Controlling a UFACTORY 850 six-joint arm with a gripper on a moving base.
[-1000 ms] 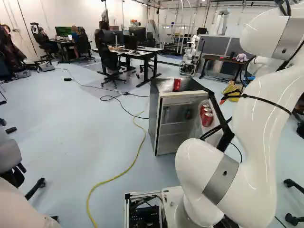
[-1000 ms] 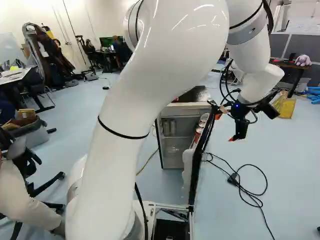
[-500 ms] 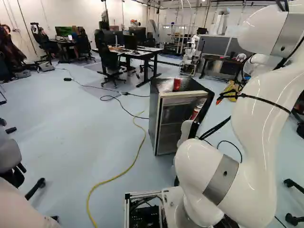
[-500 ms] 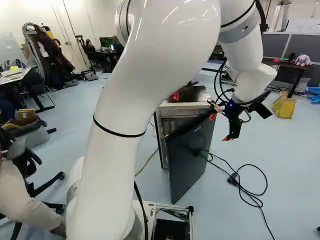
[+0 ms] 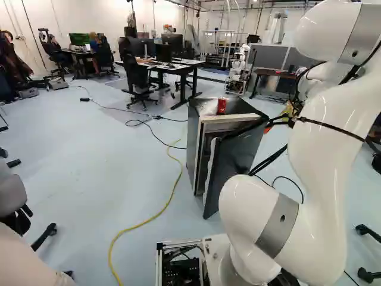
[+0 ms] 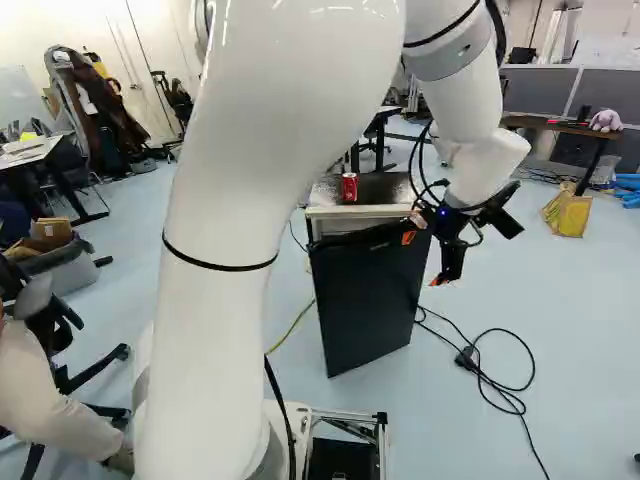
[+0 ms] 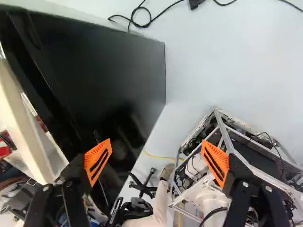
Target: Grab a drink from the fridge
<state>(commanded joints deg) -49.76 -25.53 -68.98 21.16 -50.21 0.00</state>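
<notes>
Red can stands upright near the front edge of the fridge top, left of and beyond the hand in the right base view. Hand's wide open, door ajar beside it; guessing it's gonna push that shut.

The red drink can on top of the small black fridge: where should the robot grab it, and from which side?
Probably around the middle of the red can's body, with the hand coming down from above, one finger on each side. The can stands upright on the fridge, so its curved sides and upper end are exposed while its base rests against the surface.
</notes>
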